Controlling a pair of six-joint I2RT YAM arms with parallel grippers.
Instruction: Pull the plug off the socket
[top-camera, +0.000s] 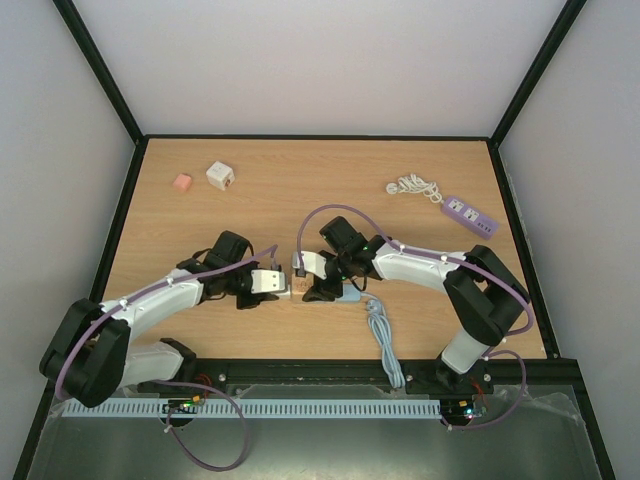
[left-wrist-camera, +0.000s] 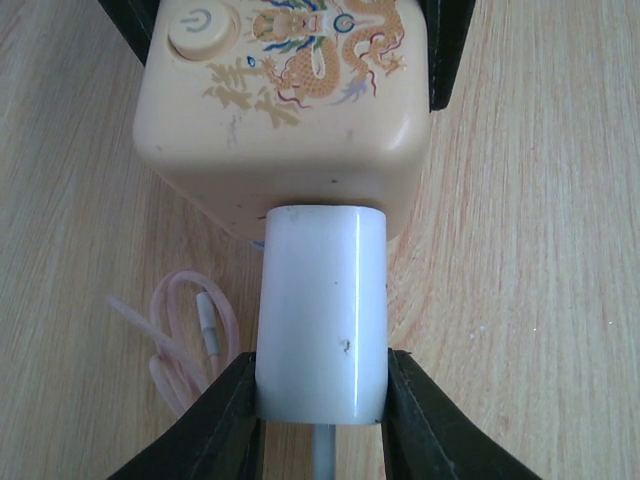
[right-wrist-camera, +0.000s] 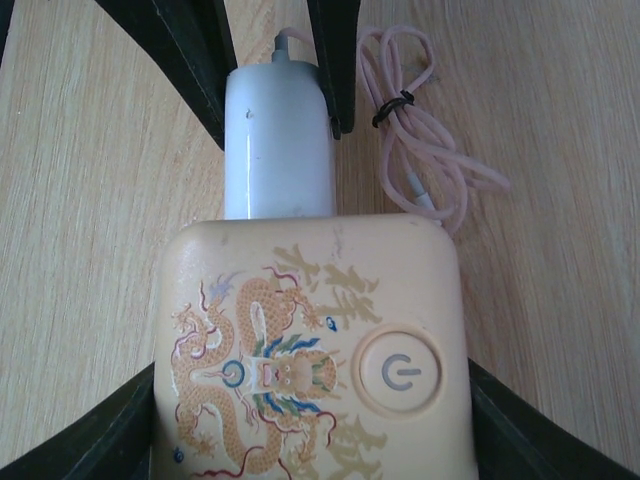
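Cream plastic forms the socket, a cube with rounded corners. Its top face carries a printed dragon in gold, with some blue and red details. Beside the dragon there is a round raised button with a grey power symbol. Some gold characters are printed near the dragon; I cannot read them. A few small dark marks are on the surface.

The plug is a glossy white block with rounded edges, and a thin grey cord comes out of its back end. Its front end sits against the side face of the socket, so it is not pulled off.

Both things lie on the wooden table, near the middle and between the two arms. The left gripper is closed on the plug, one black finger on each side of its back end. The right gripper holds the socket between its fingers, which stand half open and press on two opposite sides. A coiled pink cable lies on the wood just beside the plug.
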